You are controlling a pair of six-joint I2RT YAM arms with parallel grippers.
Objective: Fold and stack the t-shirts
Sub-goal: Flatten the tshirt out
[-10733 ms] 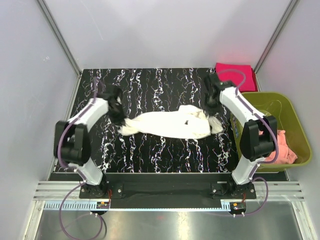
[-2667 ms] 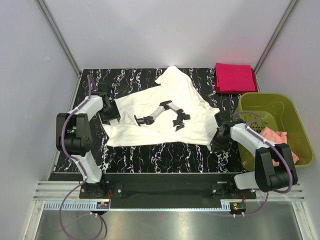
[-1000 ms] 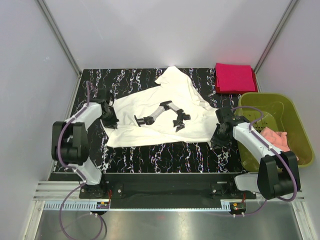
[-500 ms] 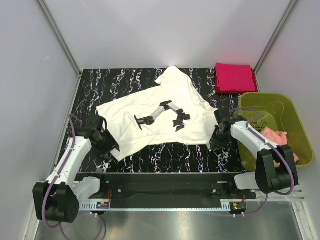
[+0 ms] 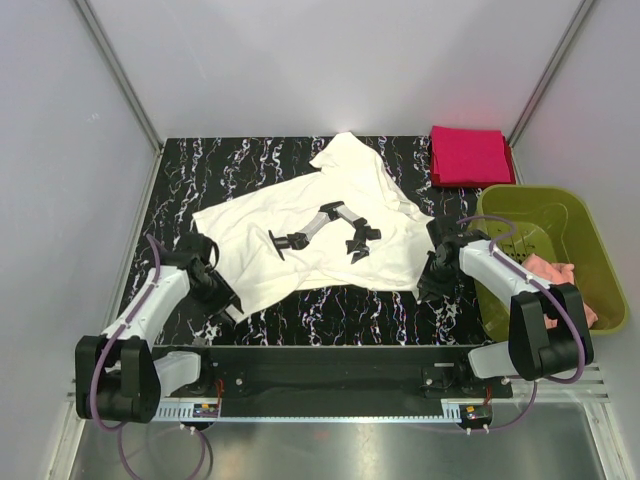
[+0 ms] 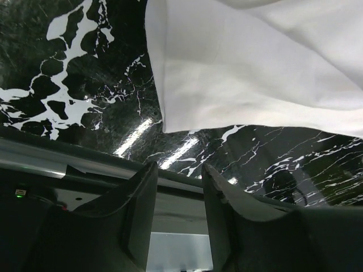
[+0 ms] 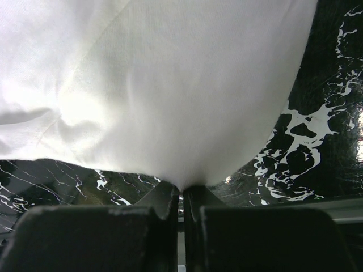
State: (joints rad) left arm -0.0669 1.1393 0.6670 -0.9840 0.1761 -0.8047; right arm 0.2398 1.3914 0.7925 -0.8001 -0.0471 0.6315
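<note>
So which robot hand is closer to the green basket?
Right. The right gripper sits beside the green basket, pinching the white t-shirt; the left gripper is open, far across the table.

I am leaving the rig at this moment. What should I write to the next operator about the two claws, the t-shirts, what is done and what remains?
Left claw: open and empty, just off the near-left corner of the cream-white t-shirt.
Right claw: shut on the near-right edge of that shirt.
Cream-white t-shirt: spread on the table, black print facing up, not folded.
Magenta-red t-shirt: folded, at the far right corner, next to the green bin.
Done: the magenta-red one is folded.
Left: fold the cream-white one, stack it on the magenta-red one, then fold and stack the salmon-pink one still in the green bin.
</note>
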